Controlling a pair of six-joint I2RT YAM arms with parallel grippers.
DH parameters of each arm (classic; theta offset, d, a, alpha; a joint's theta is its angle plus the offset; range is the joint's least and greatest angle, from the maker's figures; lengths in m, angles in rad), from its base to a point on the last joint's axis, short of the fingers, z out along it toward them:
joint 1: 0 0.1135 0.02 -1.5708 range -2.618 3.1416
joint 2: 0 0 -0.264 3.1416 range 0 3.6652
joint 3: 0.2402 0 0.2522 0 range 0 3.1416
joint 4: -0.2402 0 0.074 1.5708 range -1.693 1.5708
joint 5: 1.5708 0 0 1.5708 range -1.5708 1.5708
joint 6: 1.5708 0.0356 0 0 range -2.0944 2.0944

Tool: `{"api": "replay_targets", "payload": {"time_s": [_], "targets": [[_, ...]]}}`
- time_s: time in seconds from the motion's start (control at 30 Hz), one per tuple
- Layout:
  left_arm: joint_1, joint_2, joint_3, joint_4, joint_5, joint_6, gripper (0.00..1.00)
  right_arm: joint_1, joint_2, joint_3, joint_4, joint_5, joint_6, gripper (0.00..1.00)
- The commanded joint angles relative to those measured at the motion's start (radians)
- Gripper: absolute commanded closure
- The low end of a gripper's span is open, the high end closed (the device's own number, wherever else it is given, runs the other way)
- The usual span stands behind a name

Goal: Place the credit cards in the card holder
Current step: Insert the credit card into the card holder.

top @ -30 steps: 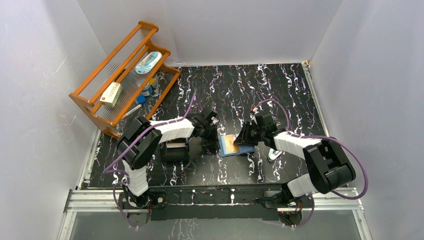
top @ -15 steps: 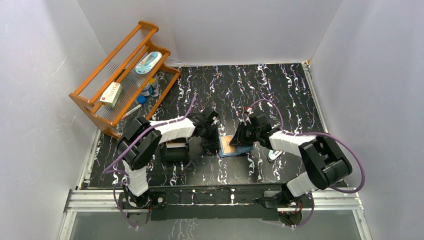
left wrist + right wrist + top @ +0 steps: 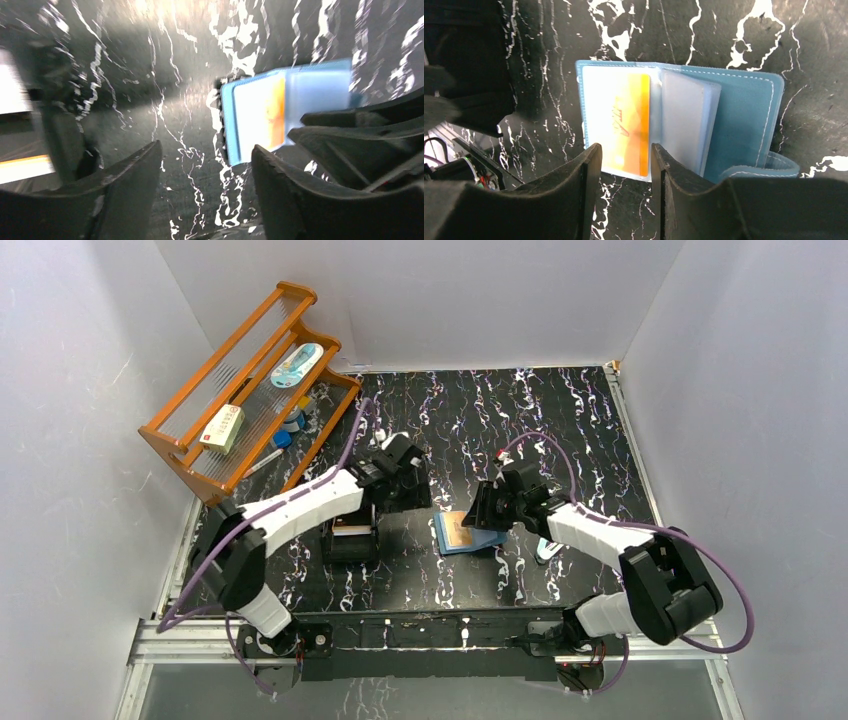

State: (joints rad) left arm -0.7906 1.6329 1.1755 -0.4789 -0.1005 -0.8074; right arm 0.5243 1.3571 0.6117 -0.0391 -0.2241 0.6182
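The teal card holder [image 3: 462,532] lies open on the black marbled table, and an orange-and-white credit card [image 3: 626,125] sits in its left clear pocket. My right gripper [image 3: 625,150] hovers open over the near edge of that pocket, with nothing between its fingers. In the top view this right gripper [image 3: 480,517] is at the holder's right side. My left gripper [image 3: 206,147] is open and empty over bare table, left of the card holder [image 3: 285,112]. From above, the left gripper [image 3: 412,498] is apart from the holder. More credit cards [image 3: 350,528] show in a black box.
The black open-topped box [image 3: 350,545] stands just left of my left gripper. An orange wooden rack [image 3: 250,390] at the back left carries a white-and-red box [image 3: 222,428] and small items. A small white object [image 3: 548,550] lies by my right forearm. White walls enclose the table.
My left gripper has opened and drawn back to the left, away from the card holder. The card stays in the pocket. My right gripper has opened a little wider.
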Motion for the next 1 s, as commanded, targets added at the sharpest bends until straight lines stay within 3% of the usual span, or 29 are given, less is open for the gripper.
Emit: {"api": "replay_targets", "payload": {"time_s": [0.0,0.07,0.13,0.37,0.53,0.6,0.73,0.97], "targets": [[0.019,-0.151,0.059,-0.109,-0.237,-0.025,0.32,0.003,-0.057,0.059,-0.025,0.005,-0.031,0.50],[0.025,-0.217,0.038,-0.123,-0.327,-0.072,0.20,0.003,-0.076,0.062,-0.032,0.001,-0.037,0.49],[0.033,-0.297,0.008,-0.125,-0.390,-0.116,0.15,0.003,-0.095,0.065,-0.037,0.000,-0.040,0.48],[0.131,-0.437,-0.015,-0.181,-0.477,-0.243,0.13,0.003,-0.161,0.065,-0.046,0.006,-0.014,0.47],[0.244,-0.357,0.074,-0.439,-0.511,-0.525,0.26,0.003,-0.202,0.081,-0.049,0.017,-0.034,0.46],[0.287,-0.346,0.063,-0.445,-0.446,-0.621,0.31,0.003,-0.210,0.082,-0.044,0.016,-0.028,0.46],[0.326,-0.369,-0.023,-0.368,-0.396,-0.753,0.55,0.003,-0.214,0.079,-0.041,-0.010,-0.016,0.46],[0.326,-0.334,-0.077,-0.274,-0.307,-0.819,0.57,0.002,-0.218,0.056,-0.035,-0.001,-0.019,0.46]]}}
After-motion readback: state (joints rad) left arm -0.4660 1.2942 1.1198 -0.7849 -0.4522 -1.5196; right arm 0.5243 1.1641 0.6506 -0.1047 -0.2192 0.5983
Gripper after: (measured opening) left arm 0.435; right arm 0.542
